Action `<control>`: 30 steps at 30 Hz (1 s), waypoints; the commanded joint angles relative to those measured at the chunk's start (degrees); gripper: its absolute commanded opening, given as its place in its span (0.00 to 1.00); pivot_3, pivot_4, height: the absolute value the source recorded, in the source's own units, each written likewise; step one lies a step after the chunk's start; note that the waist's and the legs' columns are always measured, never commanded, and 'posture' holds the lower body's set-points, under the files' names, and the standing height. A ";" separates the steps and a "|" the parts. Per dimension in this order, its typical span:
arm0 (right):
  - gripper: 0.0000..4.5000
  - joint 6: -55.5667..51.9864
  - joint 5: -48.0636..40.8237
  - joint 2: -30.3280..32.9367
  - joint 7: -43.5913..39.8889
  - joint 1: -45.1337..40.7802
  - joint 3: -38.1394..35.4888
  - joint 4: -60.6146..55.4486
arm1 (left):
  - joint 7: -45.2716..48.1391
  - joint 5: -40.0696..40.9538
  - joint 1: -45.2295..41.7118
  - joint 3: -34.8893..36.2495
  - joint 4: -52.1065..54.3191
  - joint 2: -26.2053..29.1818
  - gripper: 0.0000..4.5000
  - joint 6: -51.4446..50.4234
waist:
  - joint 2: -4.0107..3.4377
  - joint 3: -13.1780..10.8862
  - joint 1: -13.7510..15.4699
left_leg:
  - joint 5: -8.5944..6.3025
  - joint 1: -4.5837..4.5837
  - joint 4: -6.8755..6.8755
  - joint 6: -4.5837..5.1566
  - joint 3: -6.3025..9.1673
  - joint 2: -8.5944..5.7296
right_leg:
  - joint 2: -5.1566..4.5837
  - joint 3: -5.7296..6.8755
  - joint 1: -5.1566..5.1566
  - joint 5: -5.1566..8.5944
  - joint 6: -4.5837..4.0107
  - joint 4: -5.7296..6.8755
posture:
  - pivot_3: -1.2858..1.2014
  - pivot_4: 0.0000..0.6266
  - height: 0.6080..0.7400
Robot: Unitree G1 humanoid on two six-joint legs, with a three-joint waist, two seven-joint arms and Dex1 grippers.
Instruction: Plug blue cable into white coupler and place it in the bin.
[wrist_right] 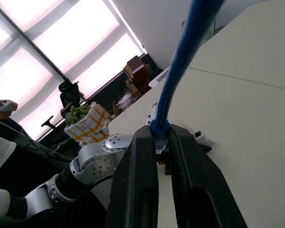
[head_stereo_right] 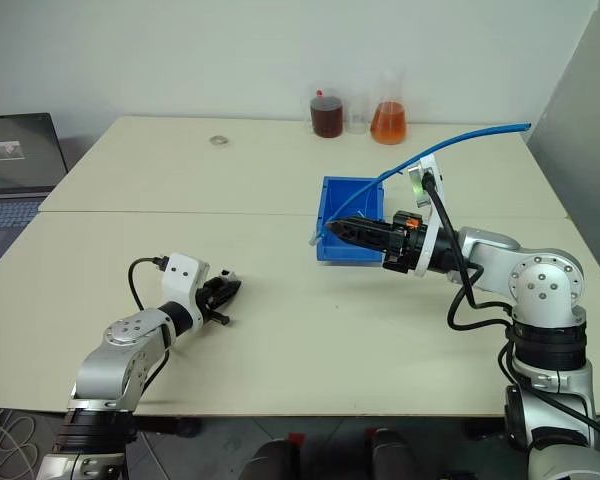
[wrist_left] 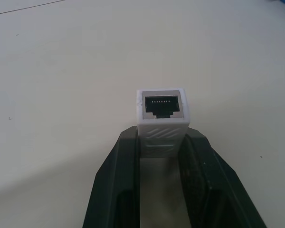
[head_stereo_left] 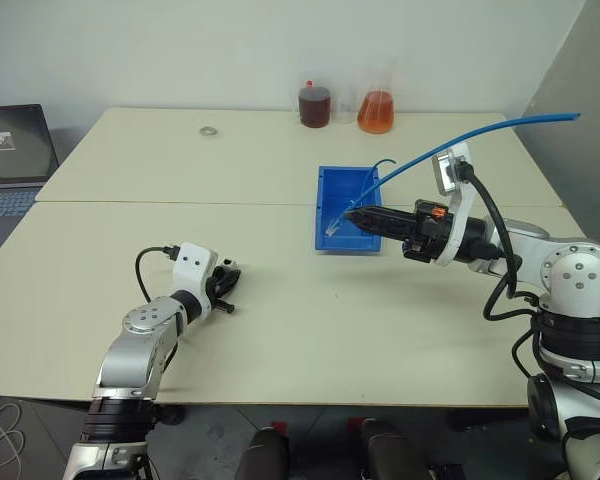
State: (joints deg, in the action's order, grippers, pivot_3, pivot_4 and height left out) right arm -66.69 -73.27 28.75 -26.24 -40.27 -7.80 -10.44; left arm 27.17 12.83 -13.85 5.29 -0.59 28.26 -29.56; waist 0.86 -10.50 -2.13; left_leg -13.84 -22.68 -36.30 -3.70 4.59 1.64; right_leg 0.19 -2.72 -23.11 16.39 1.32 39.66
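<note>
The white coupler (wrist_left: 162, 113), a small boxy block, was held low over the table at the near left, its dark socket facing outward. The blue cable (head_stereo_left: 460, 140), long and thin, was gripped near its plug end above the bin (head_stereo_left: 340, 178), its length arching up and away to the right. The bright-blue rectangular bin was set mid-table.
</note>
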 commanded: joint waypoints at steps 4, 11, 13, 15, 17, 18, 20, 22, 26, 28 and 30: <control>0.02 0.63 0.86 1.68 -2.58 -1.17 -0.48 -1.15 | 19.21 1.81 -1.24 -8.08 5.41 6.30 0.17 5.61 | 0.03 -0.02 0.23 | 0.00 -0.10 0.00 0.00 0.01 -0.01 | -0.01 0.02 -0.06 0.00 0.00 -0.03 | 0.52 0.24 1.00; 0.02 3.45 5.75 1.72 -6.71 -0.81 2.12 -2.43 | 45.75 2.09 -11.52 -21.00 0.60 7.80 0.17 20.61 | 0.05 -0.05 0.53 | 0.01 -0.26 0.01 -0.02 0.02 -0.07 | -0.04 0.09 -0.08 -0.01 -0.01 -0.28 | 0.52 0.24 1.00; 0.02 4.61 7.85 1.87 -7.64 0.33 3.14 -3.45 | 48.88 0.34 -13.22 -23.31 -2.68 7.11 0.17 25.09 | 0.05 -0.05 0.25 | 0.00 -0.24 0.03 -0.01 0.01 -0.06 | -0.02 0.07 -0.08 0.00 -0.02 -0.28 | 0.52 0.24 1.00; 0.02 5.89 10.07 2.23 -8.62 1.95 4.18 -4.82 | 51.67 -1.93 -14.23 -25.48 -6.14 7.00 0.17 30.07 | 0.05 -0.05 -0.05 | 0.00 -0.23 0.05 0.00 0.00 0.01 | 0.05 0.05 -0.08 0.00 -0.02 -0.28 | 0.52 0.24 1.00; 0.02 7.33 11.98 2.48 -9.49 3.92 5.06 -6.83 | 53.92 -3.76 -15.03 -27.07 -9.83 6.88 0.17 34.47 | 0.05 -0.05 -0.24 | 0.00 -0.22 0.08 0.01 0.01 0.04 | 0.10 0.03 -0.11 0.01 -0.05 -0.26 | 0.52 0.24 1.00; 0.02 8.11 13.02 2.74 -9.93 5.46 5.69 -8.27 | 54.71 -4.18 -15.41 -27.44 -11.84 6.65 0.17 35.60 | 0.05 -0.05 -0.24 | 0.00 -0.21 0.12 0.01 0.02 0.04 | 0.10 0.04 -0.12 0.02 -0.07 -0.26 | 0.52 0.24 1.00; 0.02 11.42 17.61 4.28 -11.99 9.70 8.61 -12.09 | 55.81 -4.41 -16.05 -27.41 -15.65 6.07 0.17 36.87 | 0.05 -0.05 -0.07 | 0.00 -0.22 0.13 0.01 0.04 0.05 | 0.11 0.06 -0.13 0.03 -0.08 -0.25 | 0.52 0.24 1.00; 0.02 14.14 21.12 5.25 -13.54 12.24 10.74 -14.24 | 56.44 -4.53 -16.46 -27.08 -18.08 5.51 0.17 37.86 | 0.06 -0.05 0.18 | 0.00 -0.25 0.11 0.01 0.05 0.05 | 0.11 0.08 -0.13 0.04 -0.07 -0.29 | 0.52 0.24 1.00; 0.02 19.88 28.18 6.33 -16.74 16.31 15.67 -16.61 | 55.84 -5.12 -17.21 -26.49 -21.96 4.39 0.17 39.03 | 0.05 -0.05 0.13 | 0.00 -0.21 0.03 0.01 0.03 0.03 | 0.10 0.04 -0.10 0.04 -0.04 -0.24 | 0.52 0.24 1.00; 0.02 23.45 32.20 6.28 -18.27 17.61 18.45 -15.99 | 55.50 -5.08 -17.39 -26.29 -22.92 3.82 0.17 38.78 | 0.06 -0.04 0.20 | 0.00 -0.17 0.02 0.01 0.05 0.03 | 0.11 0.07 -0.07 0.06 -0.01 -0.23 | 0.52 0.24 1.00; 0.02 27.47 36.66 5.58 -19.80 17.19 21.54 -13.97 | 55.03 -4.90 -17.24 -26.16 -22.71 3.14 0.17 37.52 | 0.06 -0.04 0.18 | 0.00 -0.17 -0.02 0.02 0.05 0.04 | 0.12 0.06 -0.06 0.08 0.02 -0.21 | 0.52 0.24 1.00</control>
State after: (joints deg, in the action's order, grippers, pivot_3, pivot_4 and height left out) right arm -44.62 -41.10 34.86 -43.81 -22.28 11.48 -24.64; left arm 83.39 8.78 -31.15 -21.48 -22.30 31.98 9.41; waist 0.92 -10.54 -1.95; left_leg -13.83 -22.85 -36.36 -3.68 4.64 1.68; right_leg 0.32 -2.67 -23.17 16.48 1.36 39.48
